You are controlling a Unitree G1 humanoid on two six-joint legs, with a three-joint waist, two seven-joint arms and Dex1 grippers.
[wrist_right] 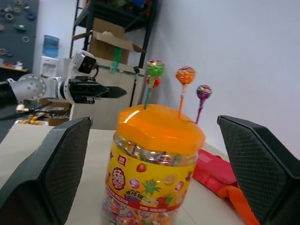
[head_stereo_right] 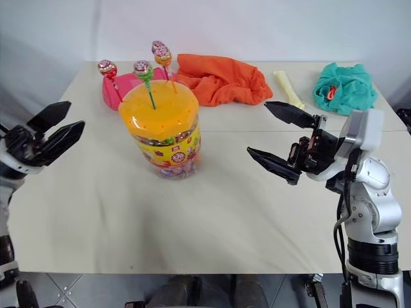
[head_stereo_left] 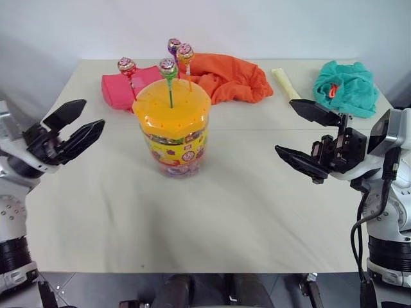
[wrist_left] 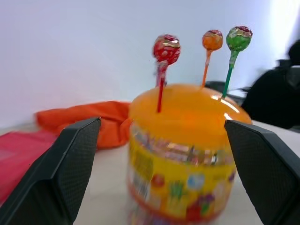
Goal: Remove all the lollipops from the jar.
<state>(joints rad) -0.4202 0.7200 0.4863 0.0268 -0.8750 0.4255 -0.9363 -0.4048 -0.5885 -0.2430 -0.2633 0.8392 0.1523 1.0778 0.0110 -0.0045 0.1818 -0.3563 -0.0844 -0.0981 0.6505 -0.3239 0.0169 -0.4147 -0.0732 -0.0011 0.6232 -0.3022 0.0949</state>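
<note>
Flanking the jar (head_stereo_left: 173,131) mid-tabletop (head_stereo_left: 257,212), both end effectors gape wide, empty: left end effector (head_stereo_left: 76,127), right end effector (head_stereo_left: 308,138). Lollipops (head_stereo_left: 168,67) stand upright in the lid; left looks slightly nearer, prob.

Beige table (head_stereo_left: 257,212) bears jar (head_stereo_left: 174,131), orange cloth (head_stereo_left: 231,77), pink cloth (head_stereo_left: 119,90), teal cloth (head_stereo_left: 347,86)

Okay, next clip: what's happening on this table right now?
A humanoid robot faces a table with a candy jar in the middle. Four lollipops stand upright with their sticks in the holes of its orange lid; none is out yet. The left gripper and the right gripper are both open, holding nothing, raised on either side of the jar and apart from it. Pink, orange and teal cloths lie behind.
</note>
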